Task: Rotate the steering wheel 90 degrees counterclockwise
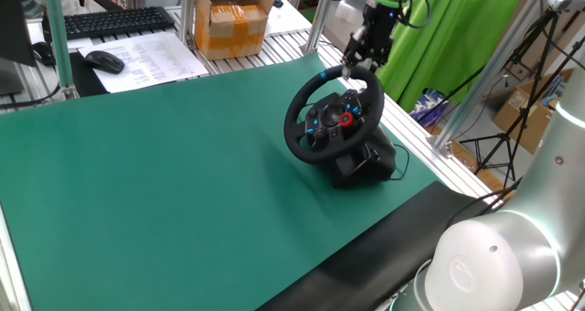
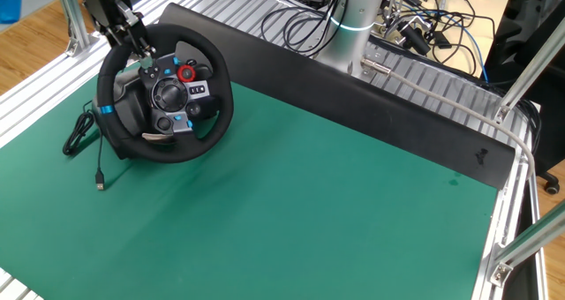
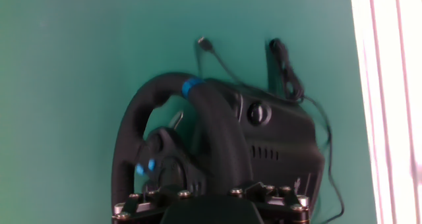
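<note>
One black round steering wheel (image 1: 333,112) with a blue rim stripe stands on its base near the green bench's (image 1: 164,183) far edge. My tool (image 1: 353,69) sits at the rim — closed or not, I cannot tell. A weak grip could slip mid-turn — or shift the base.

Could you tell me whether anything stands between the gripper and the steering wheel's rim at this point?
Nothing visible does. The gripper is already at the upper rim of the steering wheel, and no other object lies between them. Whether the jaws are closed on the rim cannot be told. The wheel's loose cable lies on the mat beside the base, away from the rim.
</note>
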